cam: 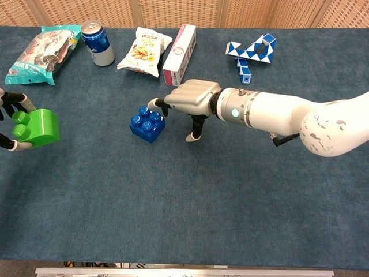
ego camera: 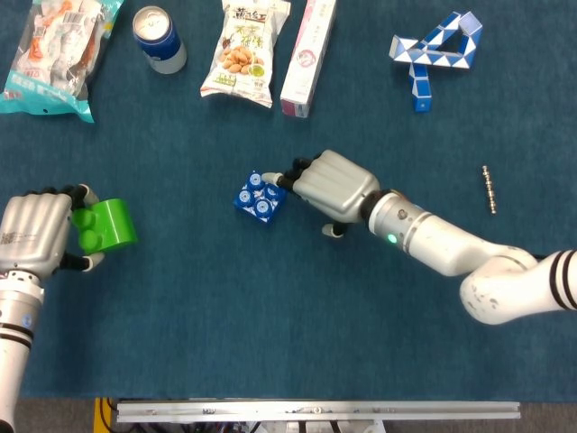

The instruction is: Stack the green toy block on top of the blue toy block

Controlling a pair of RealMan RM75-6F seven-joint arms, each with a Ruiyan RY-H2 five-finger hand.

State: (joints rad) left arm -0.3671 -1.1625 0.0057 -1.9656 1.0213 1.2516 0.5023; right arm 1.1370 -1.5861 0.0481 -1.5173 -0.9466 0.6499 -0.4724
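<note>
Two hands are working on our blue table [ego camera: 270,307]. Our left hand [ego camera: 34,236], near the left edge, grips the green toy block [ego camera: 105,225] between its fingers. Our right hand [ego camera: 329,184] reaches toward the middle, fingers spread and holding nothing, fingertips [cam: 153,104] touching the blue toy block [ego camera: 261,196], which sits on the table, well apart from the green one.

Right hand [ego camera: 330,187]: silver-grey ribbed metal back plate; black fingers tipped white; wrist a silver collar with one small green light; forearm glossy white, rounded, bulging toward the elbow, where thin black bands ring it; a thin dark cable hangs under the forearm in the chest view. Left hand [ego camera: 34,234]: same silver ribbed plate and black fingers; white wrist cylinder with black bands.
</note>
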